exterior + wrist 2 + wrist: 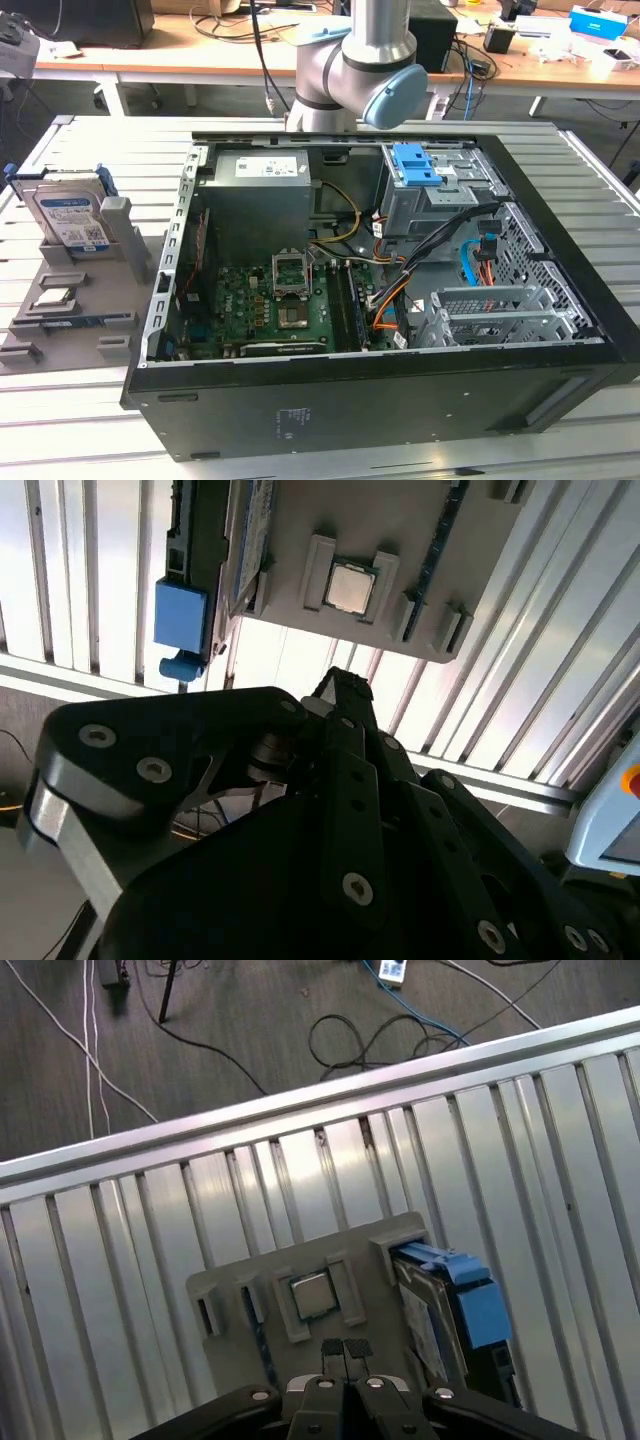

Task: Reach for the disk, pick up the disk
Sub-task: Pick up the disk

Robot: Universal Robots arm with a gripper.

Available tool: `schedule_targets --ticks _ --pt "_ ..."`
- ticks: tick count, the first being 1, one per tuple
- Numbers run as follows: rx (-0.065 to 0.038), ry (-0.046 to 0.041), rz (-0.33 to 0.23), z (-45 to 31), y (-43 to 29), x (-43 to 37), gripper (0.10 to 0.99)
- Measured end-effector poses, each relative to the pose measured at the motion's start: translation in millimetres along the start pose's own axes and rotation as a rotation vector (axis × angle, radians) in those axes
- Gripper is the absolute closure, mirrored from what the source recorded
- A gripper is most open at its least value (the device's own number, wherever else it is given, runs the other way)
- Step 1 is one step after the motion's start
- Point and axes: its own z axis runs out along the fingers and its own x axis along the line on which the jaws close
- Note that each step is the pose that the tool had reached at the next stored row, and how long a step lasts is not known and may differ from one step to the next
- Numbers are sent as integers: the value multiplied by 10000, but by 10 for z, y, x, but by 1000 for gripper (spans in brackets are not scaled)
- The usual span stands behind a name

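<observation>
Hovering above grey tray (232,1355), end effector (345,1349) closed, empty; disk (440,1300) beside.

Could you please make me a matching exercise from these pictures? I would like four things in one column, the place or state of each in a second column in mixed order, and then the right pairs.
Column one
1. disk
2. processor chip
3. gripper
4. blue bracket

Column two
A. inside the open computer case
B. standing upright at one end of the grey holder
C. lying flat in a square pocket of the grey holder
D. shut, with nothing between the fingertips

Pairs: 1-B, 2-C, 3-D, 4-A
</observation>
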Motion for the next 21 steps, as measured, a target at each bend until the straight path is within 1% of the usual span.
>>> schedule_targets --ticks 1,4,12,14,20,21 --pt "0 3 -84 0 0 0 980" --pt "1 24 -629 0 0 0 980" --pt "1 51 -1340 0 0 0 980" --pt "1 63 -1652 0 0 0 980" --pt "1 89 -2311 0 0 0 980" --pt "1 89 -2314 0 0 0 980"
